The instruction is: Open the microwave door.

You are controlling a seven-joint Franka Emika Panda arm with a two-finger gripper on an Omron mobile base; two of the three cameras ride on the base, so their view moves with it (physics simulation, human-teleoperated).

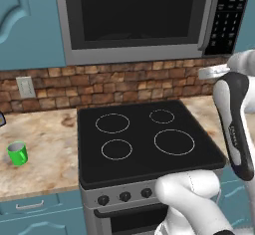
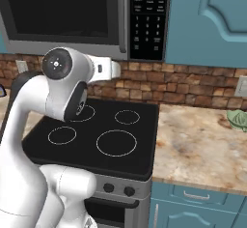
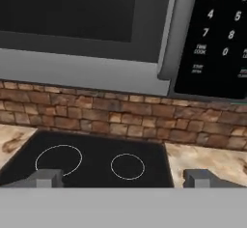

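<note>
- Two dark fingertips of the claw (image 3: 123,178) rise far apart at the bottom of the hand view – wide, holding nothing, well short of the wall.
- The microwave door (image 1: 134,17) hangs above the stove top (image 1: 144,139), between teal cabinets; it looks fully closed, its dark window flush with the grey frame.
- Its curved bar handle (image 3: 170,29) runs along the door's right edge, just beside the black keypad panel (image 3: 217,38).
- Step in hand, as I judge it: the approach – the arm is raised in front of the brick backsplash (image 1: 109,87) but nothing is gripped yet.
- The next move calls for lifting the claw up to the handle, setting the fingers either side of the bar, closing, then pulling outward in an arc about the left hinge.
- Readable writing: keypad digits 1, 4, 5, 7, 8, 0 and a key that seems to say "TIME COOK"; the other labels are too blurred. No brand is legible.
- A green mug (image 1: 18,153) sits on the bench at left, well apart from the work.
</note>
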